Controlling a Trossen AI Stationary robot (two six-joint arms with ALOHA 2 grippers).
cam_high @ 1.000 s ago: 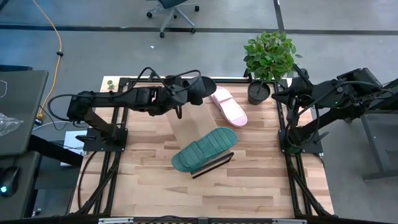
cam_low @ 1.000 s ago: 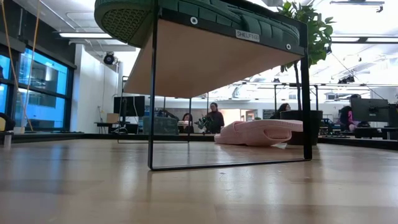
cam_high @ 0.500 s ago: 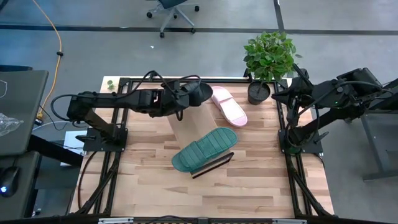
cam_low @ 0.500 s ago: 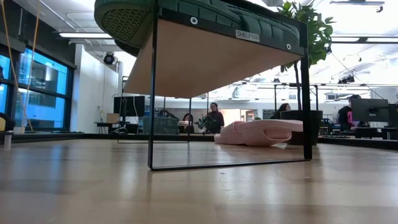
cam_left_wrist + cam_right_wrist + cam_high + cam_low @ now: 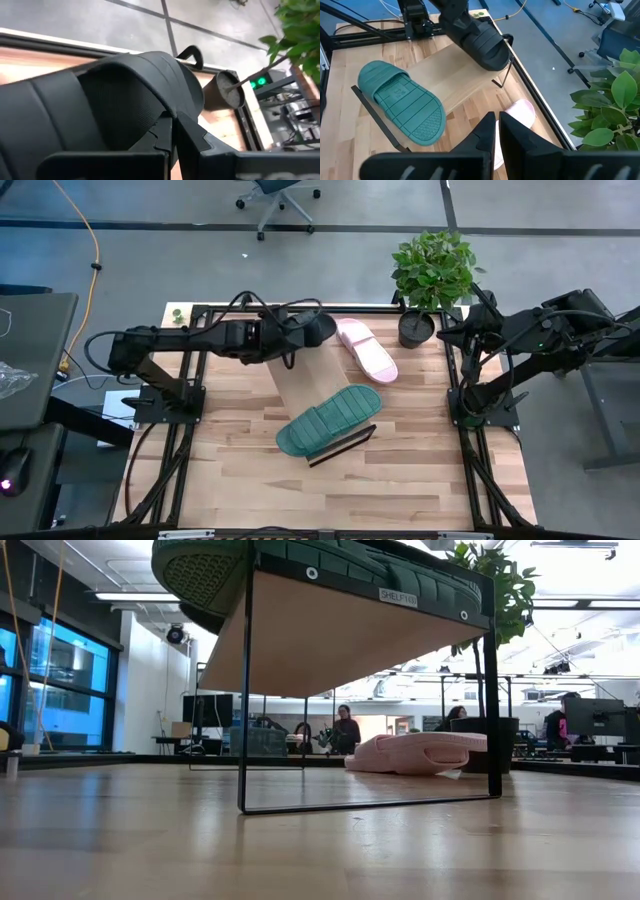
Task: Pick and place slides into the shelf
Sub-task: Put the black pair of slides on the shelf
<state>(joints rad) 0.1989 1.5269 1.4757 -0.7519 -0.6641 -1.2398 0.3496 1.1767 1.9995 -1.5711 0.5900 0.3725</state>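
Black slide (image 5: pixel 318 331) in left hand (image 5: pixel 292 338)

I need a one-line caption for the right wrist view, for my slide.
Left gripper holds black slide above the shelf end; green slide lies on it.

"SHELFIT…" label (image 5: pixel 398 597) on shelf (image 5: pixel 330 635) rail

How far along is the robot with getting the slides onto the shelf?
Done: the green slide lies on the shelf. In hand: the left tool is shut on the black slide, holding it over the shelf's far end. Left: the pink slide on the table. The right tool waits off to the side.
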